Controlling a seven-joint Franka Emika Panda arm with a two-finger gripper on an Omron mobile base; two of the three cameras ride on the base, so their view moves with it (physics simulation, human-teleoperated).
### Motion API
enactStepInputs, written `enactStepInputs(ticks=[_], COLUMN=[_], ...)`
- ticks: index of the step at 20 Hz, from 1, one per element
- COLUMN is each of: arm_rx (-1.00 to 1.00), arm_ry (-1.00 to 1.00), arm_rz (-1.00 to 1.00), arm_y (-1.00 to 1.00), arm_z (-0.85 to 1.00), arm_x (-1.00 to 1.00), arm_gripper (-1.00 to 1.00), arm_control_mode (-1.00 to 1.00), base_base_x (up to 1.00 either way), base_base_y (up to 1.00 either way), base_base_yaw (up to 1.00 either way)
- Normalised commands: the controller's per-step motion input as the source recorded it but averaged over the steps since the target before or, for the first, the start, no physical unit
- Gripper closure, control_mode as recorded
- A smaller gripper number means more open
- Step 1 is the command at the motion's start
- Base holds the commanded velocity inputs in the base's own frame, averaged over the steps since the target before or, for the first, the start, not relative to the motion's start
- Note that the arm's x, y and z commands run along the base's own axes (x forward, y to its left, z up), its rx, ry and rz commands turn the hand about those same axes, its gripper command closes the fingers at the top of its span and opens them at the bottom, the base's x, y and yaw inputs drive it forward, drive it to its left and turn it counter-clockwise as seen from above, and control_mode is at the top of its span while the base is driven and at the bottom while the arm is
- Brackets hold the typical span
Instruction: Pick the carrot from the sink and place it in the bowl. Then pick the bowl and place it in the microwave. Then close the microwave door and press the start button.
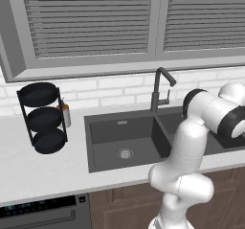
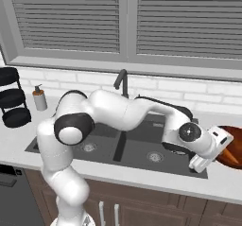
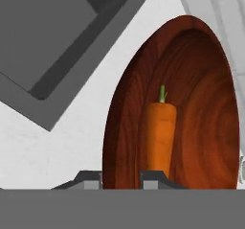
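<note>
From my remote station, the white counter (image 1: 43, 170) spans the scene below the shuttered window (image 1: 91, 22) and the brick backsplash. Set into it is the sink (image 1: 122, 142), a dark grey double basin with round drains and a gooseneck faucet (image 1: 160, 89) at its far edge. My arm reaches from the near side across the sink toward the right, its wrist hanging past the sink's right end.

On the counter well to the left of the sink stands a three-tier rack (image 1: 42, 118) of black round trays, with a small soap dispenser (image 2: 39, 99) just beside it on the right.

To the right of the sink, near its corner, sits the bowl (image 3: 201, 113), glossy reddish-brown and wood-grained; in the right base view I see its rim at the far right edge. The gripper (image 3: 122, 179) hangs over the bowl.

The carrot (image 3: 160, 137) lies within the bowl's outline in the hand view, its green stub pointing away from the fingertips (image 3: 154, 178). The jaws stand narrowly parted, and the carrot's near end passes behind the right finger only, outside the gap; they do not clamp it.
</note>
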Motion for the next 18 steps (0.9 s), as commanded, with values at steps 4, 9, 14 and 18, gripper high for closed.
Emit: enactStepInputs(ticks=[4,9,14,18], arm_rx=[0.00,0.04,0.09,0.05], arm_ry=[0.11,0.03,0.01,0.13], arm_rz=[0.15,0.15,0.15,0.17], arm_y=[0.57,0.36,0.46,0.80], arm_z=[0.84,1.00,1.00,0.80], arm_x=[-0.19,-0.22,-0.18,-0.14], arm_gripper=[1.00,1.00,1.00,1.00], arm_control_mode=[-1.00,-1.00,-1.00,-1.00], base_base_x=[0.00,0.00,0.00,0.00], base_base_y=[0.00,0.00,0.00,0.00], base_base_yaw=[0.00,0.00,0.00,0.00])
